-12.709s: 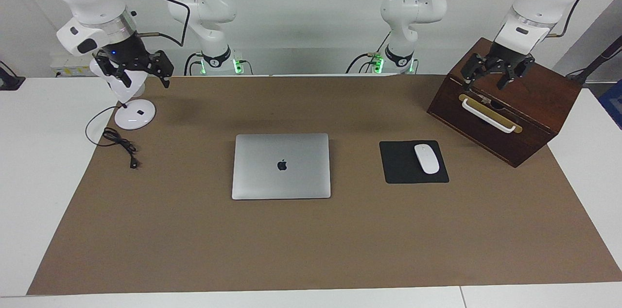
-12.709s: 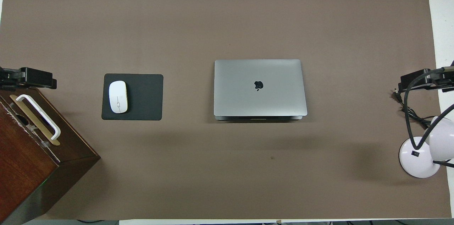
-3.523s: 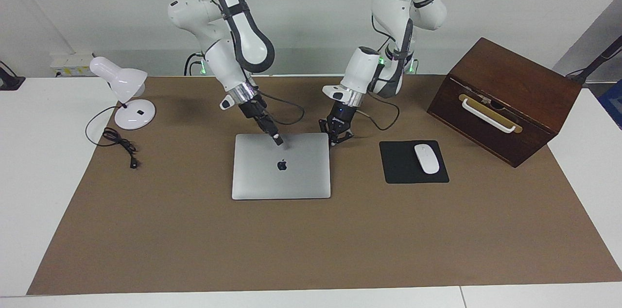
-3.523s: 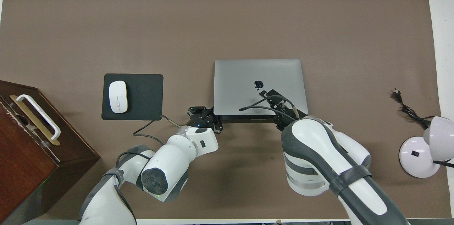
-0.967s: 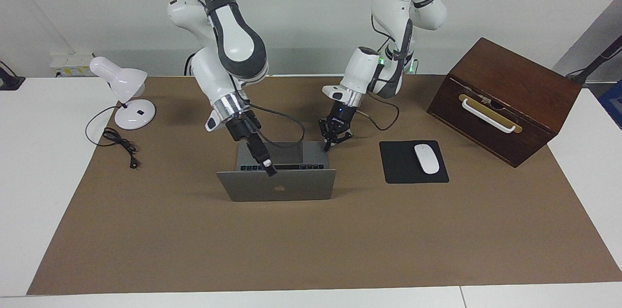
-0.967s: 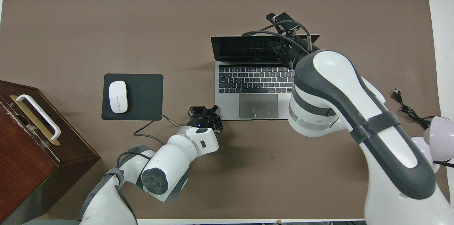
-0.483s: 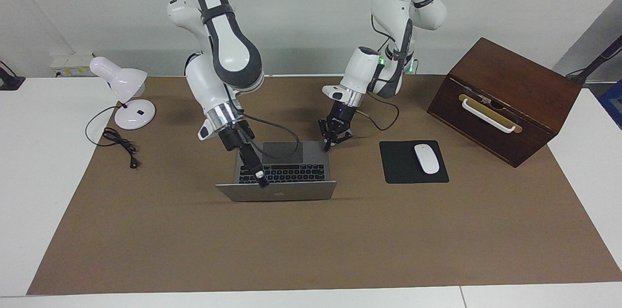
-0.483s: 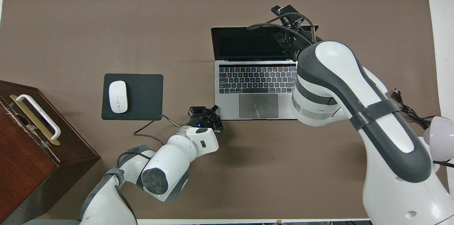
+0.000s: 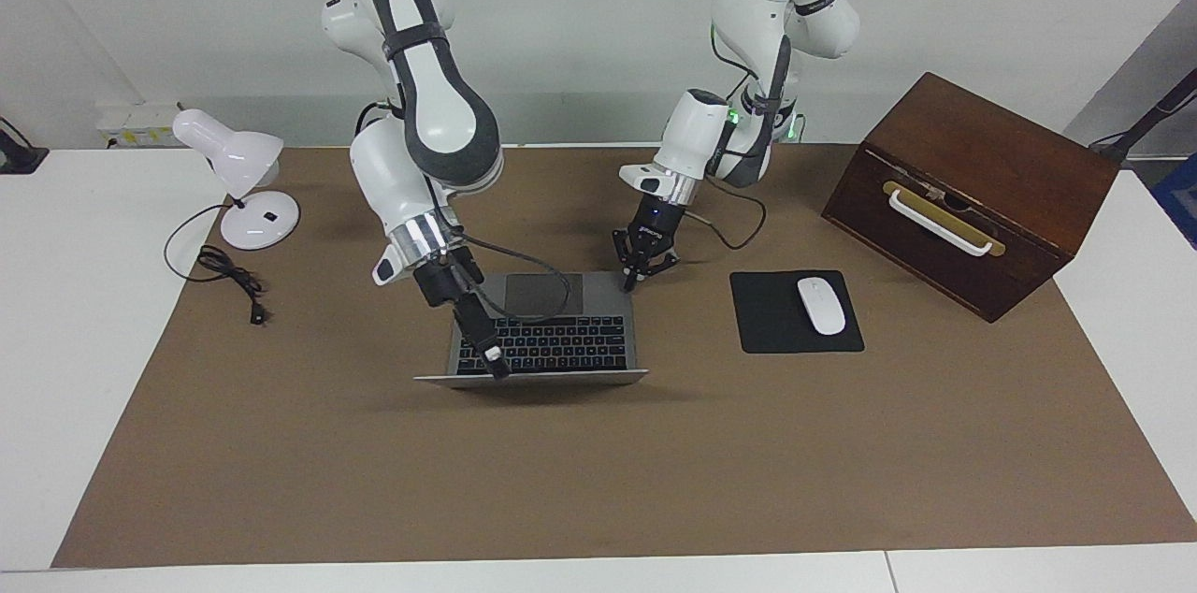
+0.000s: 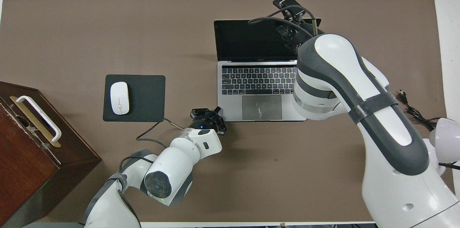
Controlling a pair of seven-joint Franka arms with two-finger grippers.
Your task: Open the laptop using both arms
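Note:
The silver-grey laptop (image 9: 552, 340) lies open in the middle of the brown mat, its black keyboard and grey trackpad showing. In the overhead view its dark screen (image 10: 251, 41) is tilted far back, away from the robots. My right gripper (image 9: 493, 366) is at the lid's top edge, toward the right arm's end, with its fingers open; it also shows in the overhead view (image 10: 287, 7). My left gripper (image 9: 641, 271) is shut on nothing, its fingers at the base's corner nearest the robots, toward the left arm's end; it also shows in the overhead view (image 10: 207, 113).
A black mouse pad (image 9: 771, 331) with a white mouse (image 9: 821, 305) lies beside the laptop toward the left arm's end. A brown wooden box (image 9: 973, 191) with a white handle stands beside the pad. A white desk lamp (image 9: 238, 172) and its cable (image 9: 229, 280) are at the right arm's end.
The lid has swung further back and now leans well past upright. My right gripper has moved with its edge, away from the robots and lower. My left gripper has stayed at the base's corner.

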